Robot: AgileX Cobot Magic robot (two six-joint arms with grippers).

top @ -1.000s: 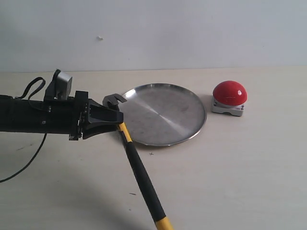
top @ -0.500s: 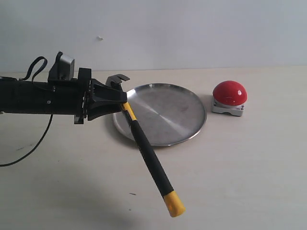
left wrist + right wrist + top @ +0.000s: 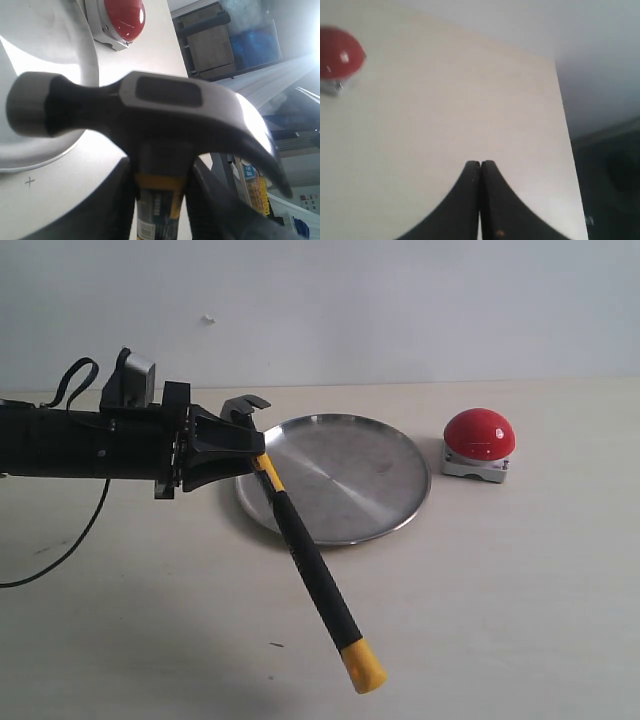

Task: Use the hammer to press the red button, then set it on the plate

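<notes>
My left gripper (image 3: 250,452) is shut on the hammer (image 3: 305,555) just below its dark head (image 3: 243,405), holding it above the table at the plate's left rim. The black handle slants down to the yellow end (image 3: 362,667). In the left wrist view the hammer head (image 3: 150,107) fills the frame, with my fingers (image 3: 112,200) clamped on the yellow-banded neck (image 3: 159,187). The silver plate (image 3: 350,475) lies in the middle. The red button (image 3: 479,435) sits to its right, also seen as the red button (image 3: 122,17) and the red button (image 3: 339,57). My right gripper (image 3: 480,165) is shut and empty over bare table.
A black cable (image 3: 55,550) trails from the left arm over the table's left side. The table's right edge (image 3: 565,130) drops to a dark floor. A pale wall stands behind the table.
Over the last second the left gripper lifted the hammer and swung it right and up, so the yellow end left the frame's bottom edge. Only the right gripper moved in the last half second.
</notes>
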